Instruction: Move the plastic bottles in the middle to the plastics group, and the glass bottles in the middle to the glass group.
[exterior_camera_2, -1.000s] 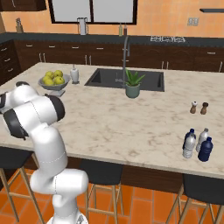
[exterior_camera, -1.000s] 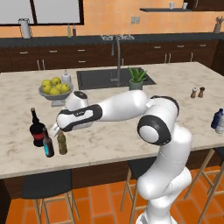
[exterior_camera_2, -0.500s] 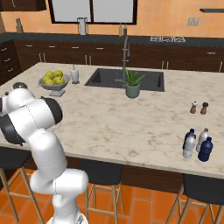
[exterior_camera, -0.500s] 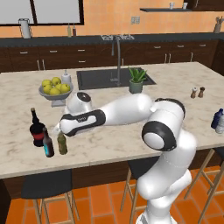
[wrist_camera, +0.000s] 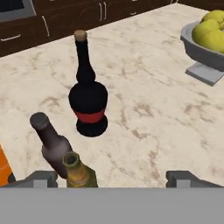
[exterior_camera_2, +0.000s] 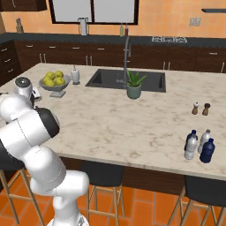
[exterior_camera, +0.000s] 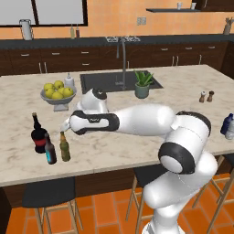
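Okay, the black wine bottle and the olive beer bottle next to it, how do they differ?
The black wine bottle is taller than the olive bottle. The wine bottle has a round belly with a red label; the olive bottle is slim. Both stand upright near the counter's front edge, beside the brown bottle.

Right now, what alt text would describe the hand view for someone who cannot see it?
A black wine bottle with a red label stands on a marble counter. Nearer, a dark brown bottle and an olive-brown bottle stand close together; a bowl of yellow-green fruit sits at upper right.
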